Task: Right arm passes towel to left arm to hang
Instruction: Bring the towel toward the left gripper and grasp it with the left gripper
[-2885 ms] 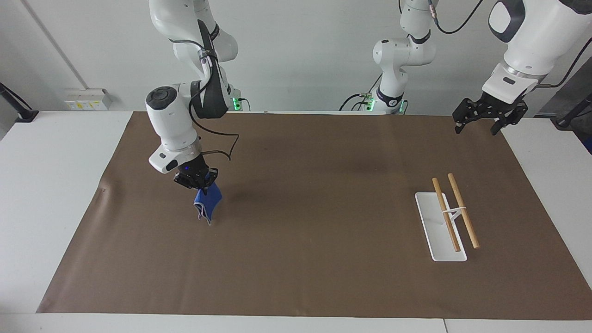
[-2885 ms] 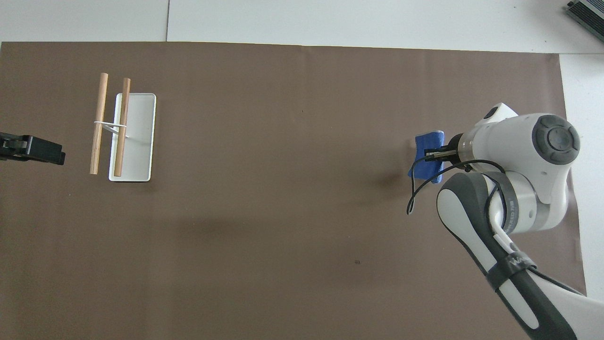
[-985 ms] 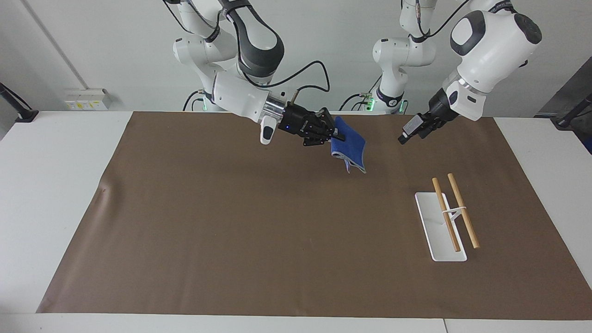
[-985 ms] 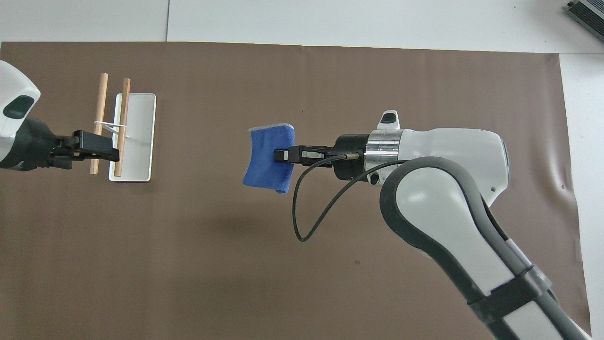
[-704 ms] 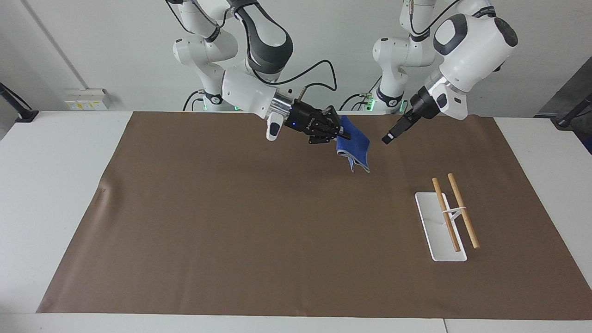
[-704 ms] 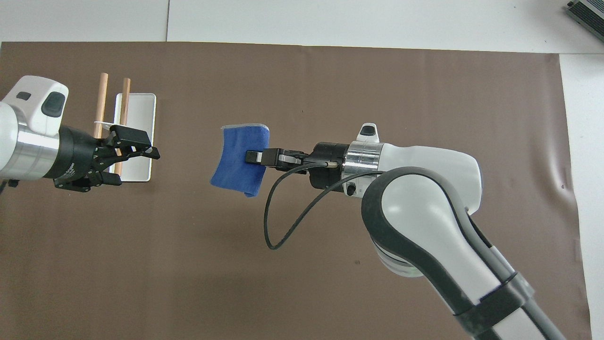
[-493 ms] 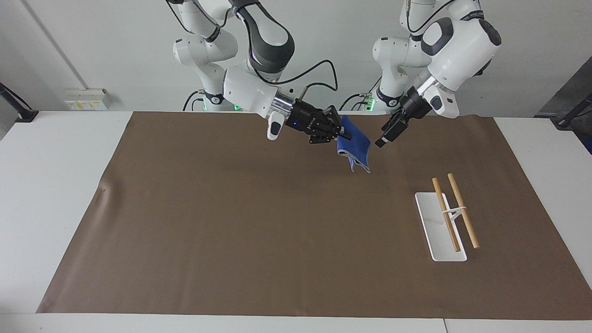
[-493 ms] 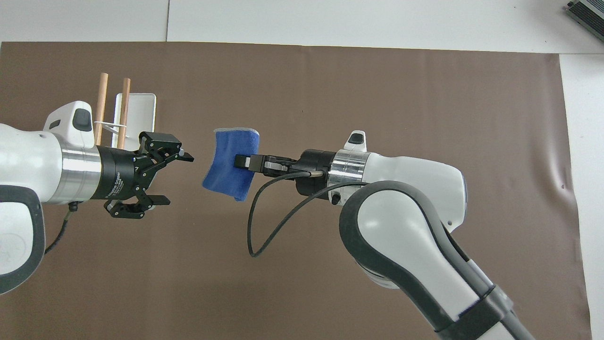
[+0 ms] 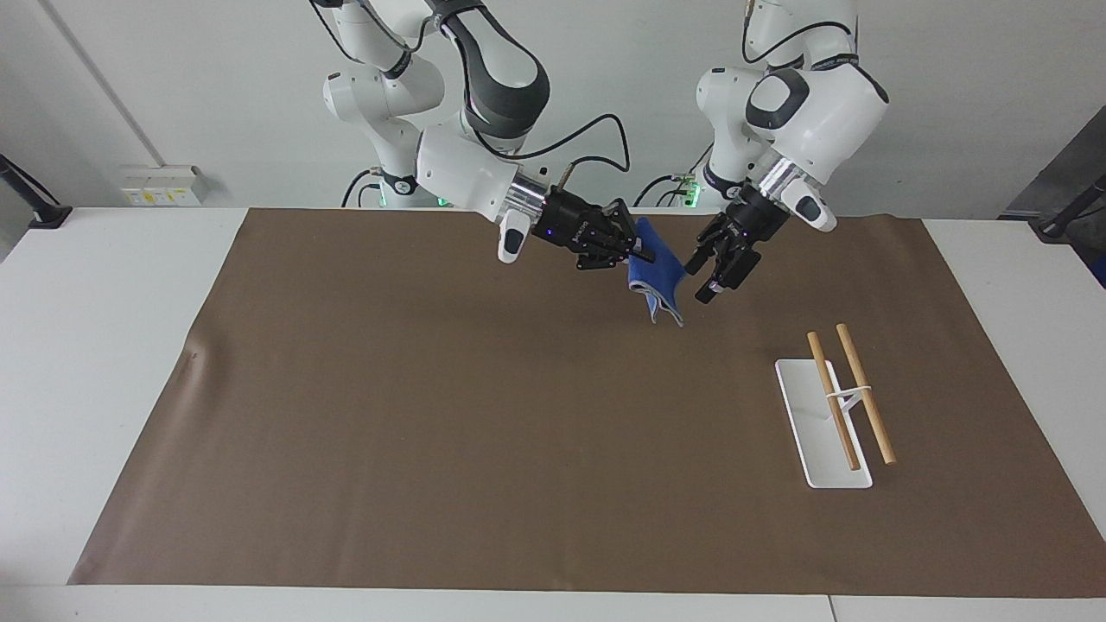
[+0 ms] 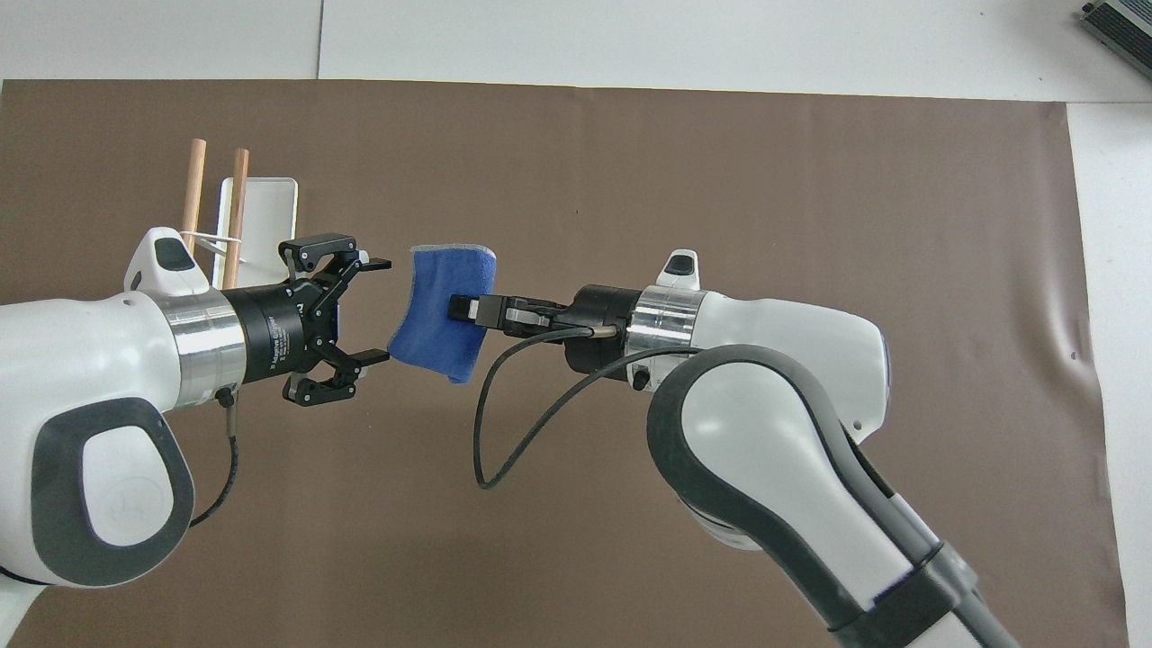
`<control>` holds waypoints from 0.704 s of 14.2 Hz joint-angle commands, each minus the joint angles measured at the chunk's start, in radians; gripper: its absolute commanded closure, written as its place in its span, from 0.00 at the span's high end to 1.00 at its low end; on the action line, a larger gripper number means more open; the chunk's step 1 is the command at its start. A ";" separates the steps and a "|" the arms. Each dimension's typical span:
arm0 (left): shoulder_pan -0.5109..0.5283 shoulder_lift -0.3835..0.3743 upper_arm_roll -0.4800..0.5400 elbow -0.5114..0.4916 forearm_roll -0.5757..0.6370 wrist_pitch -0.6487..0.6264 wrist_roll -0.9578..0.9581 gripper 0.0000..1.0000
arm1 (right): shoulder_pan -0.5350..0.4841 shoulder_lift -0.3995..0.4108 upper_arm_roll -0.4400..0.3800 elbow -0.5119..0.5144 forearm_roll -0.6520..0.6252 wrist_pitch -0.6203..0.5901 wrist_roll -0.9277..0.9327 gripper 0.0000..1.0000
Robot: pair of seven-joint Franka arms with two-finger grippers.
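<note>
Facing view, scanning across: right arm point(image 9: 467, 168) reaches out level over the brown mat point(image 9: 432, 415), at the mat's edge closest to the robots. Right end effector point(image 9: 624, 245) is clamped on the towel point(image 9: 658, 276), blue wrist light on. Towel is off the counter point(image 9: 104, 345), in the air over the mat's middle, pinched at one edge, the rest drooping down with the thin grey edge at the bottom (folded, two layers visible at the low corner).

Left end effector point(image 9: 704, 278) sits just beside the towel's free edge, fingers spread wide, angled down toward the cloth. Cannot tell from this view whether a fingertip touches the fabric. Left arm point(image 9: 808, 104) comes down from its base with the elbow high.

Towel rack point(image 9: 836, 413) stands on the mat toward the left arm's end of the counter: white flat base, two wooden rails on a thin white stand, nothing on them.

Overhead view, same order: left end effector point(image 10: 371, 310) is open, its two fingertips bracketing the towel's point(image 10: 445, 310) edge, one above and one below in the frame, lower tip right at the corner. Right end effector point(image 10: 466, 309) grips the towel's other edge, a black cable looping under its wrist. Rack point(image 10: 261, 211) is partly covered by the left arm point(image 10: 99, 360).
</note>
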 commanded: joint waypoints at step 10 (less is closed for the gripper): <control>0.007 -0.047 0.016 -0.086 -0.119 0.003 0.172 1.00 | -0.041 0.009 0.006 0.052 0.183 -0.018 -0.040 0.00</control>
